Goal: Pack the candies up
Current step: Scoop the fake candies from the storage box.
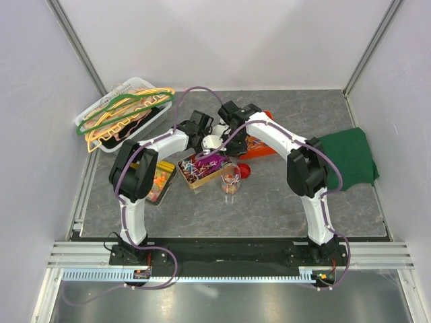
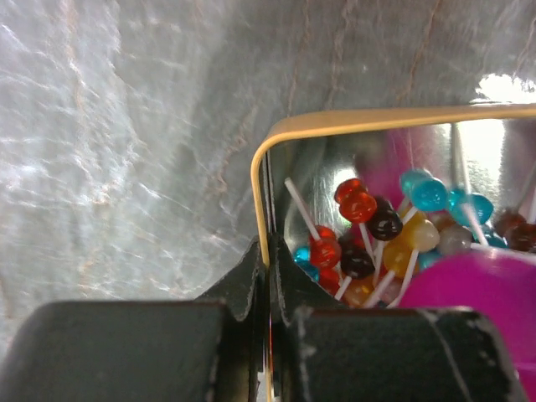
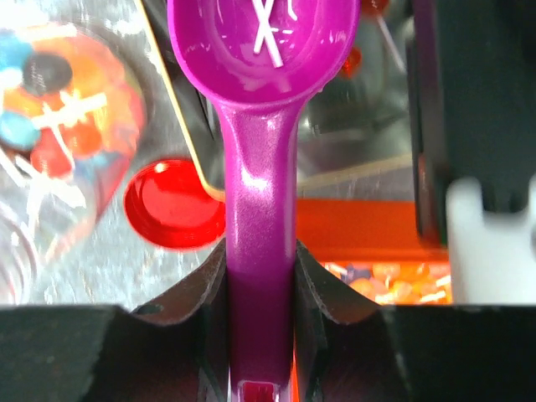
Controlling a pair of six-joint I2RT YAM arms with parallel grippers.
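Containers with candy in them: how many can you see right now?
4: pastel-candy tin at left, lollipop tin at centre, clear jar just right of it, orange tray behind both; others may be hidden.

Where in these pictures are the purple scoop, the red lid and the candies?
scoop [image 3: 260, 201]: right wrist view, on its handle.
lid [image 3: 167, 208]: right wrist view, on its middle.
candies [image 2: 358, 205]: left wrist view, on a red one in the pile.

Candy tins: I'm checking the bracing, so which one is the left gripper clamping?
The yellow-rimmed tin of lollipops, its wall pinched at the corner by the left gripper. The tin of pastel balls sits ungripped under the left arm.
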